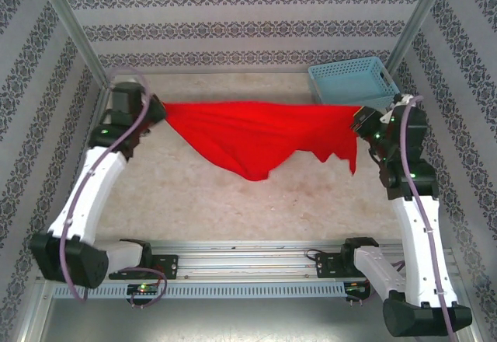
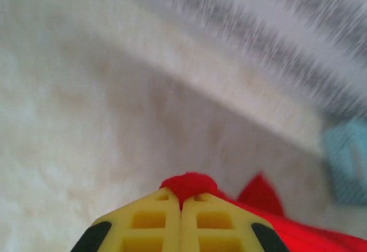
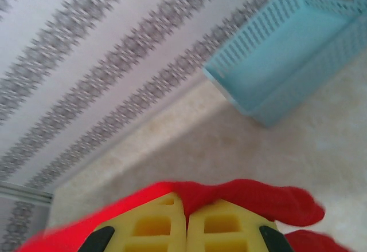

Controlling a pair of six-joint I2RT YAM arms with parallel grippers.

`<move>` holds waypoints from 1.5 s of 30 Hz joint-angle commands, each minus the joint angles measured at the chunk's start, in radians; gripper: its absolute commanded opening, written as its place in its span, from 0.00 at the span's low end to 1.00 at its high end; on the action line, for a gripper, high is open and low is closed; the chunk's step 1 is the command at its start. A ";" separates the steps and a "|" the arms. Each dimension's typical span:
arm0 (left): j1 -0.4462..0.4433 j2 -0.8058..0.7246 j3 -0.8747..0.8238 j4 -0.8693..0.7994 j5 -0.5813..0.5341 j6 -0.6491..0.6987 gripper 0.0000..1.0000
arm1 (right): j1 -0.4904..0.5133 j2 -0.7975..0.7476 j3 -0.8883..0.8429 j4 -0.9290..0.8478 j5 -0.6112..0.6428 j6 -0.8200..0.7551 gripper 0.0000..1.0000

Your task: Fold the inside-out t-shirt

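- My left gripper clamps one end of the red t-shirt.
- My right gripper pinches the other end, near the basket.
- It sags between them.

Robot lab cell here: patterned wall panels box in the beige surface, metal posts at its far corners, left arm and right arm bolted to a rail along its near edge.

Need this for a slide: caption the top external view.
Left gripper and right gripper hold the red t-shirt stretched between them over the table, light blue basket at the far right.
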 commanded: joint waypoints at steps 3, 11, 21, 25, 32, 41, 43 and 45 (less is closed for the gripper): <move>0.029 -0.086 0.046 0.046 -0.037 0.105 0.00 | -0.008 -0.035 0.018 0.021 -0.086 0.015 0.00; 0.094 0.024 -0.059 0.048 0.112 0.049 0.00 | -0.006 0.003 -0.205 0.155 -0.180 0.097 0.00; 0.103 0.722 0.550 -0.125 0.227 0.063 0.03 | 0.043 0.320 -0.107 0.255 -0.136 0.050 0.00; 0.096 0.961 0.787 -0.238 0.287 0.091 0.35 | 0.047 0.379 -0.073 0.259 -0.093 0.028 0.00; -0.104 0.839 0.687 -0.520 -0.132 0.156 0.78 | 0.065 0.383 -0.086 0.254 -0.089 0.012 0.00; -0.336 0.704 0.335 -0.406 -0.212 0.062 0.77 | 0.088 0.321 -0.164 0.260 -0.059 0.003 0.00; -0.344 0.745 0.342 -0.406 -0.193 0.058 0.74 | 0.088 0.305 -0.175 0.256 -0.047 -0.004 0.00; -0.349 0.771 0.344 -0.400 -0.194 0.053 0.71 | 0.088 0.287 -0.185 0.248 -0.033 -0.011 0.00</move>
